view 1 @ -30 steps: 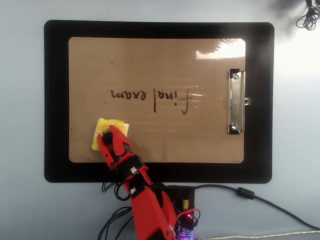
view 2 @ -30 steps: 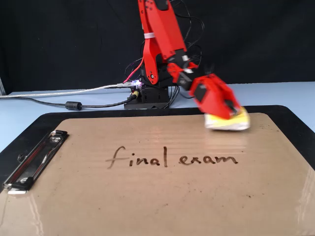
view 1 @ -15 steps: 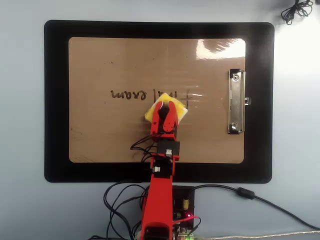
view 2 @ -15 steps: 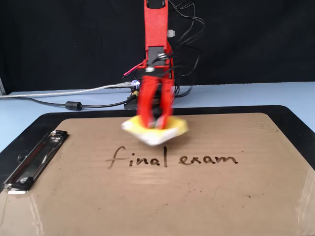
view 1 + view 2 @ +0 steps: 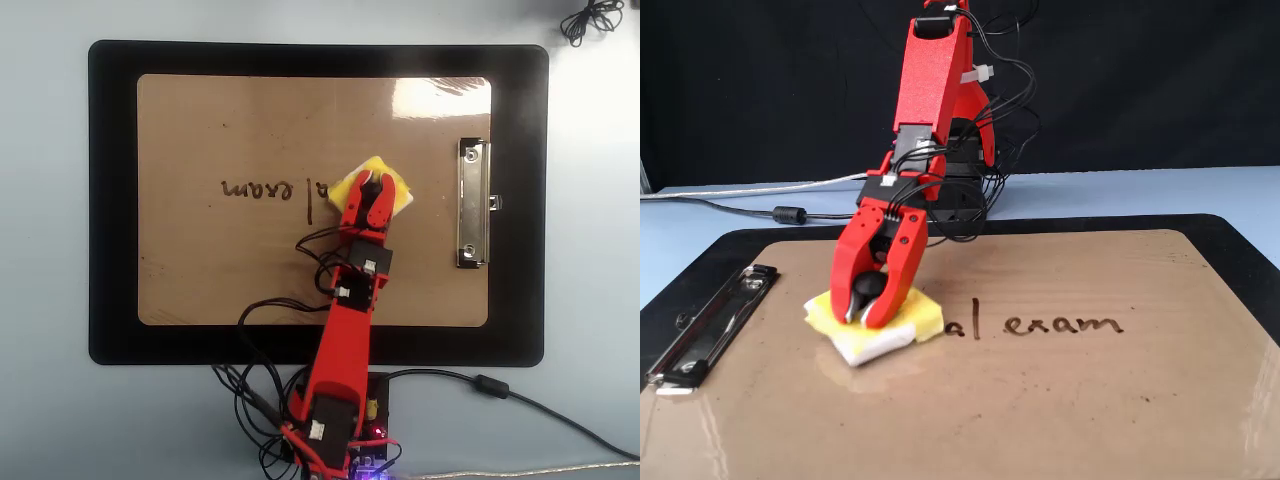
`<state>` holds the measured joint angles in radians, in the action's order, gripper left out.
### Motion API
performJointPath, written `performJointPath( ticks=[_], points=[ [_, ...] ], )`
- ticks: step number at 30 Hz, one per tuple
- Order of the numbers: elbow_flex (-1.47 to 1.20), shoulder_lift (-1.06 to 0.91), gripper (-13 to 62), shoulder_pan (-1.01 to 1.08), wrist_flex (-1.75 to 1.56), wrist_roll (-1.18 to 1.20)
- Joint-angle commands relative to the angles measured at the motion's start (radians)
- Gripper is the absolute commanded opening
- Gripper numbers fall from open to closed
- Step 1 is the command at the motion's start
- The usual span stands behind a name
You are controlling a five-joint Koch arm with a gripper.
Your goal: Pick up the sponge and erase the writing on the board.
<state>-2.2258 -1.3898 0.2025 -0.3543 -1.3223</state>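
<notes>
The red hand point(image 5: 872, 312) is clamped on the yellow sponge point(image 5: 912, 318), pressing it flat on the tan board point(image 5: 240, 270) between the writing point(image 5: 270, 191) and the silver clip point(image 5: 473, 204) in the overhead view. Of the words, only "al exam" point(image 5: 1035, 325) shows; the sponge sits where the line begins

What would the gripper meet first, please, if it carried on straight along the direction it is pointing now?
The gripper points steeply down, and the sponge is already between its fingers, so next comes the board directly beneath; whether the sponge already presses on it is unclear.
</notes>
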Motion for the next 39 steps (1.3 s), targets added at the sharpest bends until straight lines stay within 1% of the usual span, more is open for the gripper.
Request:
performJointPath(
  ticks=[1, 4, 5, 6, 10, 12, 14, 18, 20, 21, 23, 26, 28, 30, 34, 35, 36, 39],
  points=[
    [-0.155, -0.155, -7.8, 0.011, -0.008, -0.002],
    [-0.35, -0.313, -7.8, 0.009, -0.011, -0.002],
    [-0.356, -0.307, -7.8, 0.008, -0.015, -0.003],
    [-0.319, -0.275, -7.8, 0.006, -0.018, -0.006],
    [0.002, 0.061, -7.8, 0.015, -0.038, -0.011],
    [0.086, 0.103, -7.8, 0.021, -0.058, -0.012],
    [0.023, 0.078, -7.8, 0.026, -0.063, -0.012],
    [-0.276, -0.183, -7.8, 0.046, -0.072, -0.011],
    [-0.377, -0.258, -7.8, 0.049, -0.072, -0.012],
    [-0.379, -0.256, -7.8, 0.051, -0.072, -0.012],
    [-0.299, -0.196, -7.8, 0.055, -0.072, -0.014],
    [-0.072, 0.021, -7.8, 0.06, -0.072, -0.014],
    [0.038, 0.092, -7.8, 0.087, -0.072, -0.012],
    [-0.011, 0.067, -7.8, 0.118, -0.071, -0.012],
    [-0.328, -0.218, -7.8, 0.143, -0.072, -0.006],
    [-0.376, -0.252, -7.9, 0.143, -0.074, -0.008],
    [-0.385, -0.256, -7.8, 0.141, -0.077, -0.009],
    [-0.224, -0.141, -7.9, 0.137, -0.077, -0.014]
  ],
)
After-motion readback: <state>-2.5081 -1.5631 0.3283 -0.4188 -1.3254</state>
